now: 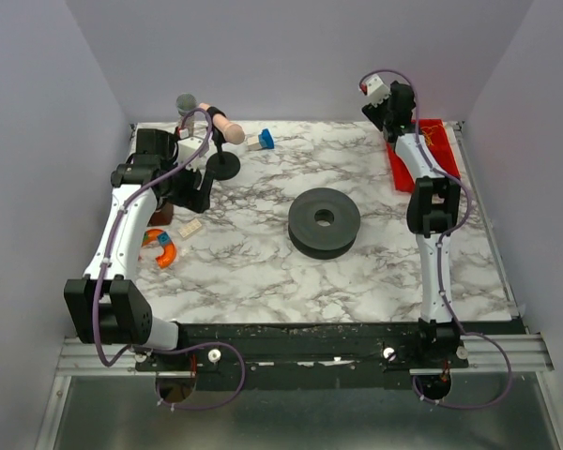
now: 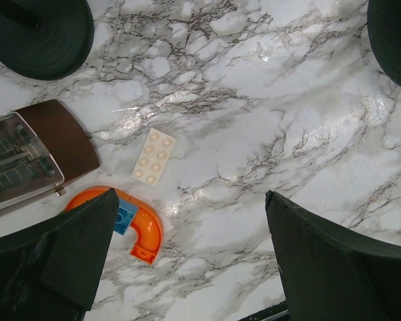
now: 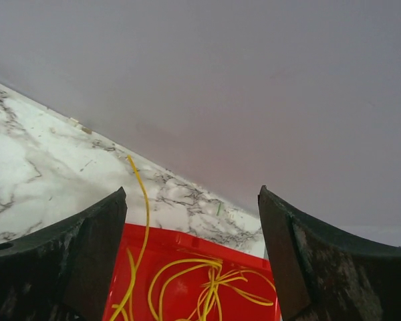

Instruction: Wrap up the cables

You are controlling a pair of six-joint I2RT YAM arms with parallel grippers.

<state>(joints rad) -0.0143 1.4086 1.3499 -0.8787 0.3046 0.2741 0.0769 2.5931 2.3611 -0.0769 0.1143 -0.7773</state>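
Note:
Thin yellow cables (image 3: 207, 284) lie in loose curls in a red tray (image 3: 180, 244); one strand runs over the tray's far rim onto the marble. In the top view the tray (image 1: 448, 157) sits at the back right, mostly behind my right arm. My right gripper (image 3: 192, 257) is open and empty, hovering over the tray's far end, jaws wide either side of the curls. My left gripper (image 2: 187, 254) is open and empty above the marble at the left, near an orange curved piece (image 2: 144, 231).
A black spool (image 1: 325, 221) lies mid-table. A black stand with a pink-headed rod (image 1: 223, 150) is at the back left. A brown and clear box (image 2: 33, 150), a cream brick (image 2: 154, 156) and a blue brick (image 2: 125, 217) lie under the left gripper. Walls close the back and sides.

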